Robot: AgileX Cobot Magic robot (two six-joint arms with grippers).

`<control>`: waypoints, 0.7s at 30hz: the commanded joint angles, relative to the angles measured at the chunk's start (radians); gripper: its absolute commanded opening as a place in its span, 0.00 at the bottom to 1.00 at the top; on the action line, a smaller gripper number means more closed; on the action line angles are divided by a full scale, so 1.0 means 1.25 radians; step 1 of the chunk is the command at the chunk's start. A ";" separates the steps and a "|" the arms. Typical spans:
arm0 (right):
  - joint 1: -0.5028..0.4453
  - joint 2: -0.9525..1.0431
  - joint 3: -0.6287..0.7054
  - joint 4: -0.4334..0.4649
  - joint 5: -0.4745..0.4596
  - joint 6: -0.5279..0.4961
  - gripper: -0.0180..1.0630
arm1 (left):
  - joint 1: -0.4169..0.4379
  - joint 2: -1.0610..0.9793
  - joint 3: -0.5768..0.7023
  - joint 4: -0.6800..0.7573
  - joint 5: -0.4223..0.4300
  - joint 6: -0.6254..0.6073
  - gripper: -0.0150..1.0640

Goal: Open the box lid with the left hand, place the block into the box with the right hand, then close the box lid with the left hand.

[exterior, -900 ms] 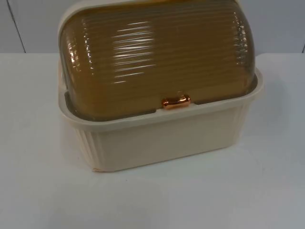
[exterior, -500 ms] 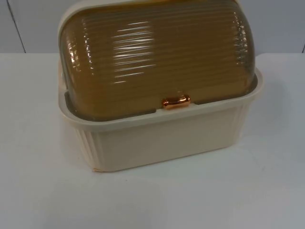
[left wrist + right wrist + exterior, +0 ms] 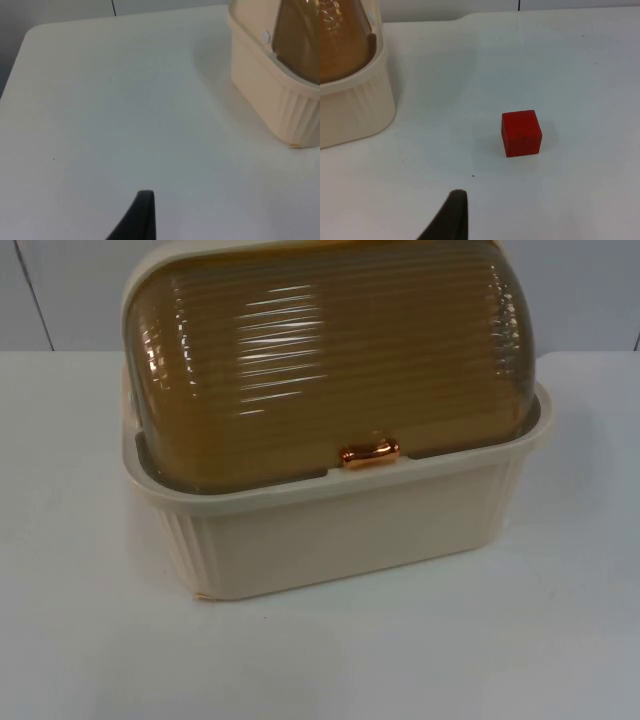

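Top view: the box point(image 3: 340, 530) stands in the middle of the table point(image 3: 80, 640), its amber ribbed lid point(image 3: 320, 360) shut down over the cream body, the small copper handle point(image 3: 369, 452) at about 6 o'clock on the lid's front edge.

I judge the main risk is there. The handle is small and rounded, so my left gripper point(image 3: 142, 215) could slip off it, or drag the whole light box across the table instead of rolling the lid back.

My left gripper hangs over bare table beside the box; I cannot tell how its fingers stand.

My right gripper point(image 3: 451, 215) hangs near the red block point(image 3: 521, 133), which sits alone on the table, well apart from the box wall at its 9 o'clock; nothing blocks it. Its fingers I cannot judge either.
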 commanded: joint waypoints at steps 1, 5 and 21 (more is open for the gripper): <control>-0.005 -0.002 -0.002 -0.005 -0.005 0.004 0.93 | -0.005 -0.002 0.003 0.005 -0.007 -0.010 0.96; -0.005 -0.002 -0.002 -0.005 -0.005 0.004 0.93 | -0.005 -0.002 0.003 0.007 -0.007 -0.020 0.96; -0.005 0.221 -0.231 -0.006 -0.067 0.019 0.93 | -0.005 0.210 -0.233 0.053 -0.125 -0.051 0.96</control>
